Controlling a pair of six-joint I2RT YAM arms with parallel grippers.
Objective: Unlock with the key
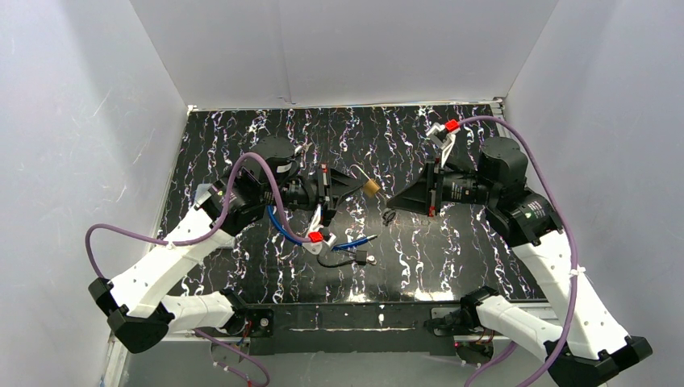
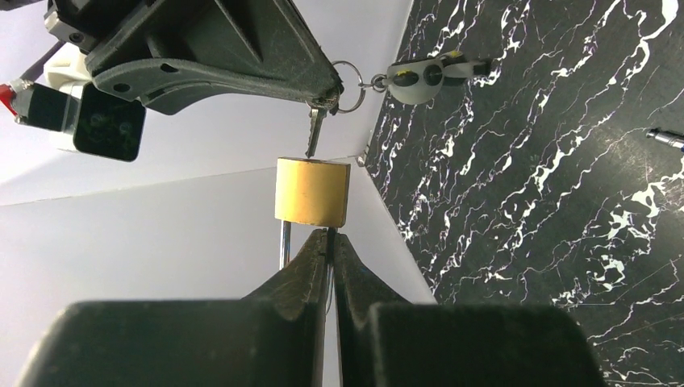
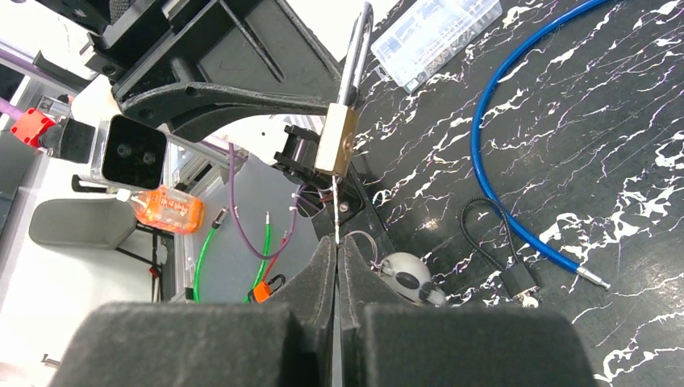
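In the top view my left gripper (image 1: 348, 184) holds a brass padlock (image 1: 371, 187) above the mat, and my right gripper (image 1: 393, 201) faces it from the right. In the left wrist view the left gripper (image 2: 331, 238) is shut on the padlock's steel shackle (image 2: 284, 242), just under the brass body (image 2: 313, 192). A small silver key (image 2: 316, 129) points down at that body, its tip at the keyhole face. My right gripper (image 3: 336, 242) is shut on the key (image 3: 335, 211), seen edge-on below the padlock (image 3: 337, 141). A ring and a grey ball fob (image 3: 407, 278) dangle from the key.
A blue cable (image 1: 282, 226) with a metal tip and a black cord with a small plug (image 1: 360, 257) lie on the black marbled mat (image 1: 452, 258) near the front. A clear plastic box (image 3: 435, 32) sits at the mat's left, by the left arm. White walls enclose three sides.
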